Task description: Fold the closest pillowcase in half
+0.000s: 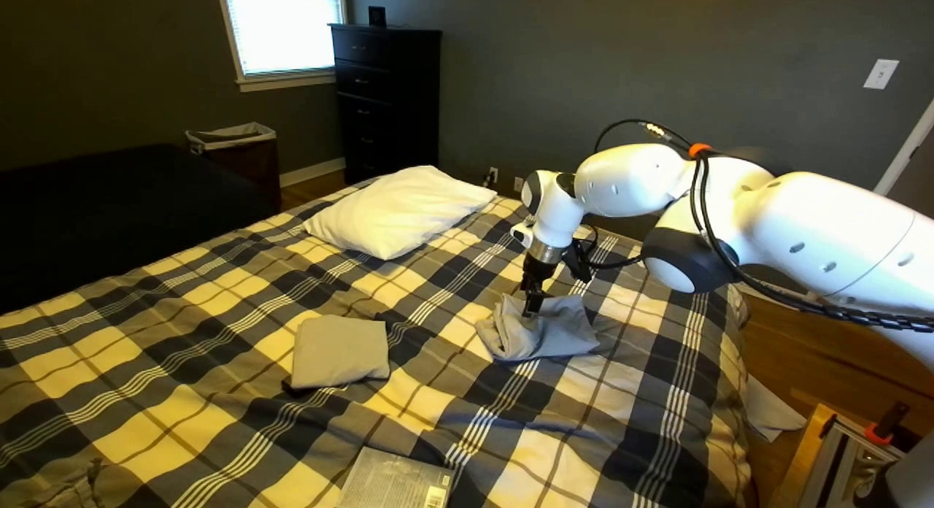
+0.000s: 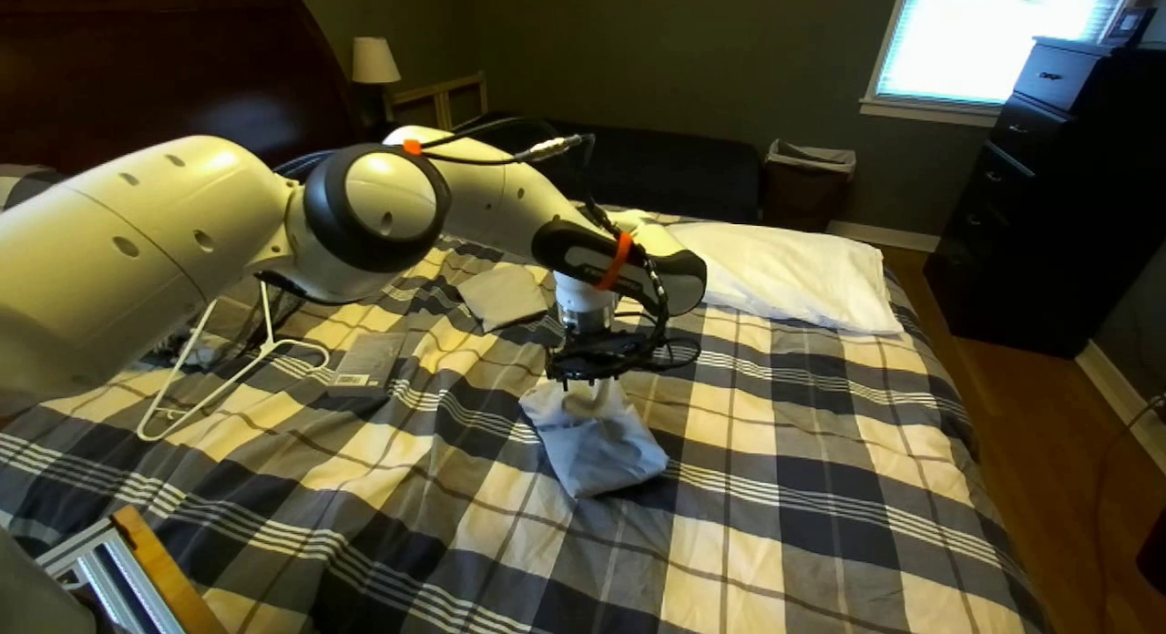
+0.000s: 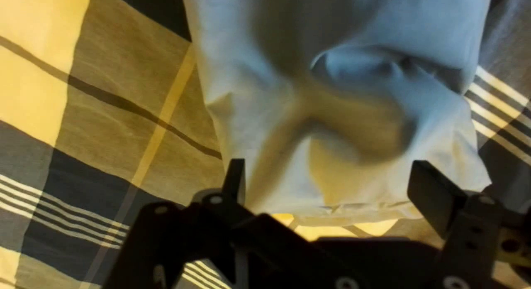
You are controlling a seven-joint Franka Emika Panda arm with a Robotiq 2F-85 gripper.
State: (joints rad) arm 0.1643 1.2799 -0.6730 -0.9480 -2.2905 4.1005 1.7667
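Okay, so your gripper [image 3: 327,168] is spread really wide: in the wrist view the fingers [image 3: 237,179] stand well apart, and you haven't got hold of anything. Part of the grey pillowcase [image 1: 551,336] shows in the gap between them, not pinched. Can't tell whether either tip is actually brushing the fabric, tbh.

As for where it is, the pillowcase sits on the bed [image 1: 598,449] right below your gripper, some way in from the edge on the arm's side. The end toward that edge lies pretty flat; the end away from it is all bunched up, and the wrist view shows a raised fold curling across it.

Rest of your bed: the smaller folded cloth [image 1: 341,351] is well apart from the pillowcase, farther in from the arm-side edge. Your white pillow [image 1: 401,209] is over near the edge facing the black dresser [image 1: 387,99]. Toward the headboard [image 2: 164,69] you've got a flat grey thing [image 2: 369,356] with a pale label (box or book, can't tell), and in an exterior view a white hanger [image 2: 269,345] lies a bit farther that way.
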